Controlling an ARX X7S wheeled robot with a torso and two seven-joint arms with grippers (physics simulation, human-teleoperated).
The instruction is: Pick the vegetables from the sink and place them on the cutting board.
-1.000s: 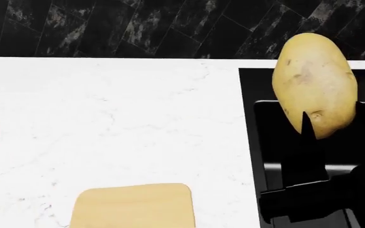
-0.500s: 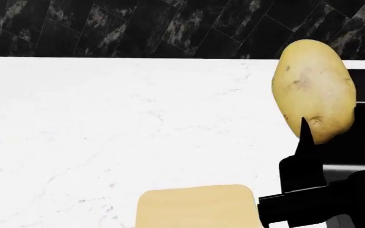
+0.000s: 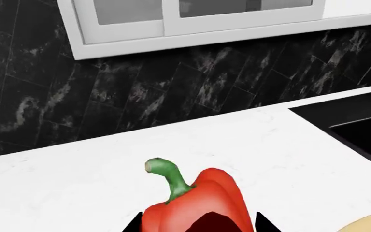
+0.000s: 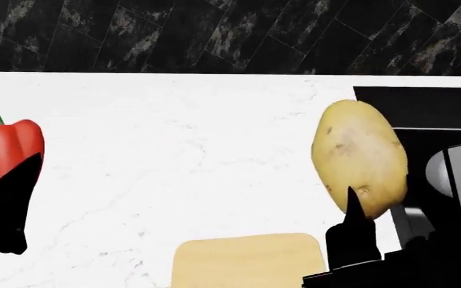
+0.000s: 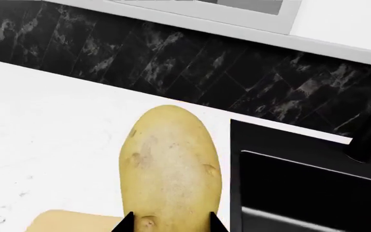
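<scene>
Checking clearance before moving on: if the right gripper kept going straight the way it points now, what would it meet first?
Probably the black tiled wall; beyond the held potato only countertop passes below. Depth unclear.

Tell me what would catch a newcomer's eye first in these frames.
Two vegetables held in the air: the yellowish-tan potato, clamped at its lower end by the right gripper, hangs at the edge between white countertop and black sink. The glossy red bell pepper with its green stem sits in the left gripper over the counter's left side. The pale cutting board lies bare low in the head view.
</scene>
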